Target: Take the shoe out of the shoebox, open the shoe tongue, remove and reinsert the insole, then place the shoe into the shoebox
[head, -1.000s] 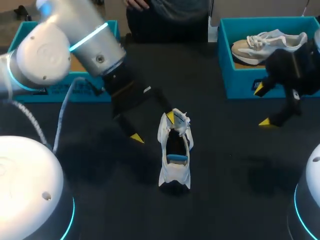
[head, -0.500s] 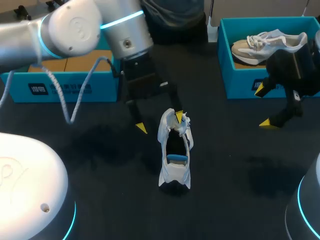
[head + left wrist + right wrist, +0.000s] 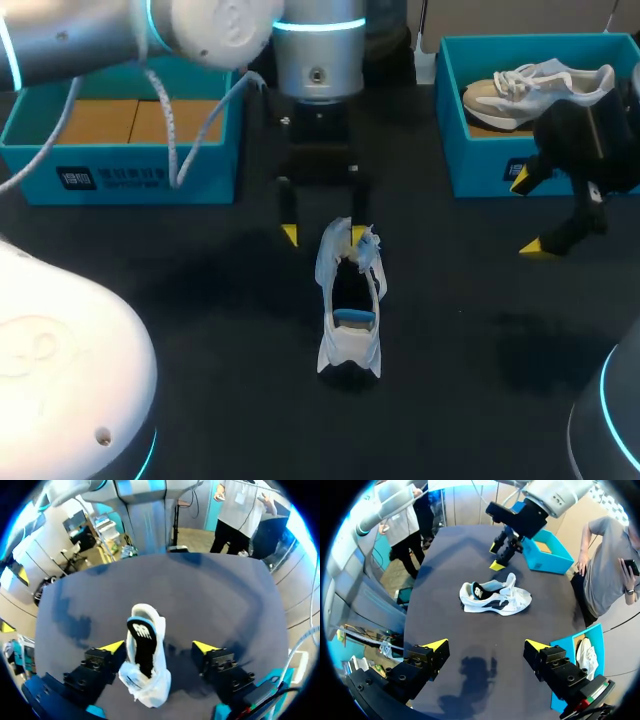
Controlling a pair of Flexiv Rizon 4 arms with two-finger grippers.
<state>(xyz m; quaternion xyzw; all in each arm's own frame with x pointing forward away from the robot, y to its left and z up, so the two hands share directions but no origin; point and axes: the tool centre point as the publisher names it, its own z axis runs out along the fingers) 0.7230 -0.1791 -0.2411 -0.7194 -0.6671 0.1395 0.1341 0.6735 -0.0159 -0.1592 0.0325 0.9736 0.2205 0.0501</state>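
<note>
My left arm (image 3: 318, 70) points down at a slant; left gripper (image 3: 323, 235) hangs above the white shoe (image 3: 350, 300), jaws wide; right gripper (image 3: 526, 213) agape, empty.

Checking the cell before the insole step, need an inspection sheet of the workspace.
Surface: dark table.
Job's things: white shoe upright mid-table, out of its box; left box shows its cardboard floor; right box holds a second shoe.
Clutter: nothing seen.
Grippers: left gripper open, above the shoe's laced end; right gripper open, beside the right box.
Cables: grey cable looped along the left arm.
Surroundings: nothing seen over the table.
</note>
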